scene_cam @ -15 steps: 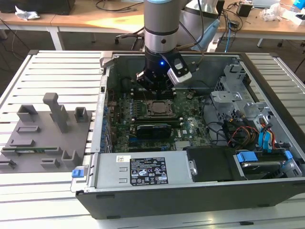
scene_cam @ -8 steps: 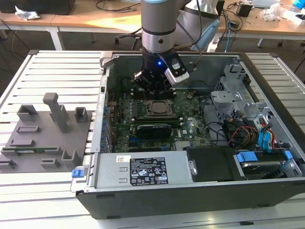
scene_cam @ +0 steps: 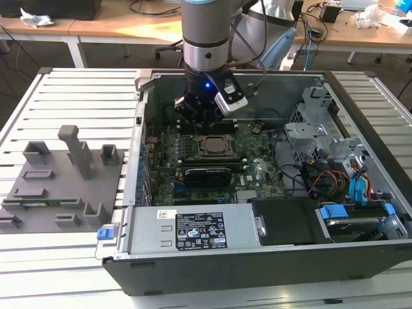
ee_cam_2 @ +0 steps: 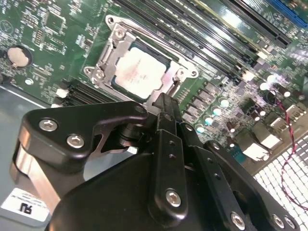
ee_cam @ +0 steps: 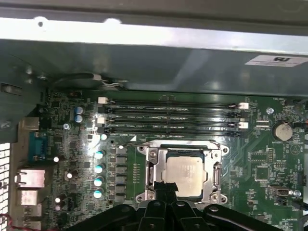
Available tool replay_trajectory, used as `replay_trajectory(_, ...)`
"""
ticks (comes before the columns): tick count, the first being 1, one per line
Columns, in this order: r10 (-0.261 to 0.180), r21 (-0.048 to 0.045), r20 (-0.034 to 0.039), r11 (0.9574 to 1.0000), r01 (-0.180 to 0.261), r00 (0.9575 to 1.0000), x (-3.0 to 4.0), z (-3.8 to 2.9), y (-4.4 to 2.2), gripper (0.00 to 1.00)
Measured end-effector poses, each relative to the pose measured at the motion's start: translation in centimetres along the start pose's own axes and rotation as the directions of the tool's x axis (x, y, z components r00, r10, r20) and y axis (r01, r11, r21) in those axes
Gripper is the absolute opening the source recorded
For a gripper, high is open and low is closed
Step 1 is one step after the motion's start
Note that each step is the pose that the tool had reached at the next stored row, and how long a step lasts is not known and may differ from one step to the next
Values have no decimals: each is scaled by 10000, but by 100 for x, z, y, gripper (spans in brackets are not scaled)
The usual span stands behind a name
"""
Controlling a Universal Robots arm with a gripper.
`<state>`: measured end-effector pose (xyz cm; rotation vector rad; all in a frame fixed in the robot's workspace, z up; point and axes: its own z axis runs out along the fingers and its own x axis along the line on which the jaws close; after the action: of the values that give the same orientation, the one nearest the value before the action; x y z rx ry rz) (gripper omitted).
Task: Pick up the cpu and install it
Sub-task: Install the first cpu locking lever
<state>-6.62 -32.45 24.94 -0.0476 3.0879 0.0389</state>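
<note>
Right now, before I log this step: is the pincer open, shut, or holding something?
Pincer: shut, holding nothing, tips by the edge of the cpu, which lies in its socket.

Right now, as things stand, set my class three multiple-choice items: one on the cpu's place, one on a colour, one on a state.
1. The cpu lies: A on a shelf; B in the socket frame on the motherboard; C in a person's hand.
2. Its top is: A silvery-white; B blue; C red.
3. The computer case is: A shut; B upside down; C open, insides showing.
B: both wrist views show it flat inside the frame. A: pale metal. C: the motherboard lies bare.
</note>
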Motion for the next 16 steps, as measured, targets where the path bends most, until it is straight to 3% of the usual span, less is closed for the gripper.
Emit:
replay_trajectory(3, 0, 0, -1, 10000, 0, 10000, 83, -5, 3, 11)
replay_trajectory(13, 0, 1, 0, 10000, 0, 10000, 248, -13, 8, 11)
replay_trajectory(16, 0, 0, 0, 10000, 0, 10000, 333, -17, 11, 11)
